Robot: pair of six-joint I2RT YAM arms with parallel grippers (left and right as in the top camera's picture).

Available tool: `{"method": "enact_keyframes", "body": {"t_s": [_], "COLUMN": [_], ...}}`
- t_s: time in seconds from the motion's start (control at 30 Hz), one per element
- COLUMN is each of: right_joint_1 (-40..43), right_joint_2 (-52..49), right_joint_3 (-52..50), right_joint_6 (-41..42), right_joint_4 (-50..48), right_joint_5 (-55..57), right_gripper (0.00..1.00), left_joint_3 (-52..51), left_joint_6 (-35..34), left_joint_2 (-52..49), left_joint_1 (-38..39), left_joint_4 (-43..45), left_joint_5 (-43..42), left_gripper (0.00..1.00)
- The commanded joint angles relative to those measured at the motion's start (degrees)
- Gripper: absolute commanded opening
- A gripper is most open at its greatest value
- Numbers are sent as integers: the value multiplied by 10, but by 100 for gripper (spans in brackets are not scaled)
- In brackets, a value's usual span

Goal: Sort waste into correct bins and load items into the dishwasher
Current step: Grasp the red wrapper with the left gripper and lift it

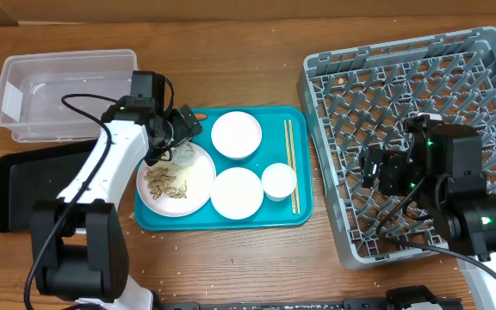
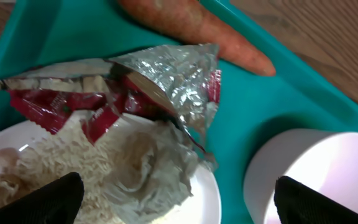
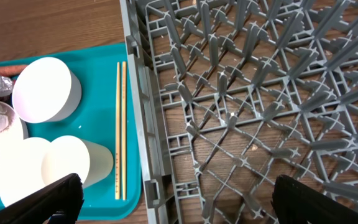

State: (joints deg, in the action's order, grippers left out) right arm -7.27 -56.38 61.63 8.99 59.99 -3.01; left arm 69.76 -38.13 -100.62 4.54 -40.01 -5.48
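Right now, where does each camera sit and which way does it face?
Overhead: above the table, looking straight down on teal tray, grey rack, left arm, right arm.
Left wrist: on the left arm, close above wrapper and carrot; left tool's black fingertips show.
Right wrist: on the right arm, facing down at the rack's edge; right tool's fingertips show.
Shared: overhead and right wrist both see the chopsticks.

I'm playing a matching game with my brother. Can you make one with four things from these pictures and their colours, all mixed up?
Things:
1. carrot
2. chopsticks
3. dish rack
4. tub

Colours:
A. grey
B. orange
C. see-through
D. pale wood

Right pairs: 1-B, 2-D, 3-A, 4-C.
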Motion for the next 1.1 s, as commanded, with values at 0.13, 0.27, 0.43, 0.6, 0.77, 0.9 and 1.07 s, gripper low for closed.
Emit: {"method": "enact_keyframes", "body": {"t_s": [0.13, 0.27, 0.43, 0.6, 0.77, 0.9, 1.07], "right_joint_1": [-4, -4, -4, -4, -4, -4, -4], "right_joint_2": [4, 4, 4, 4, 4, 4, 4], "right_joint_3": [17, 17, 17, 17, 17, 17, 17], "right_joint_6": [3, 3, 3, 3, 3, 3, 3], "right_joint_4": [0, 3, 4, 4, 4, 4, 4], "right_joint_5": [-1, -1, -1, -1, -1, -1, -1], "right_gripper": [100, 100, 100, 100, 100, 100, 100], "left_joint_3": [11, 11, 14, 34, 89, 143, 208], "left_joint_6": [-22, -22, -21, 0, 39, 62, 97], "left_joint_2": [-36, -39, -38, -37, -29, -14, 12], "left_joint_1": [4, 4, 3, 3, 3, 3, 3], "left_joint_4": [26, 37, 35, 6, -61, -106, -138], "left_joint_5": [30, 29, 26, 15, 17, 16, 22], "left_gripper": [85, 49, 4, 4, 4, 4, 4]}}
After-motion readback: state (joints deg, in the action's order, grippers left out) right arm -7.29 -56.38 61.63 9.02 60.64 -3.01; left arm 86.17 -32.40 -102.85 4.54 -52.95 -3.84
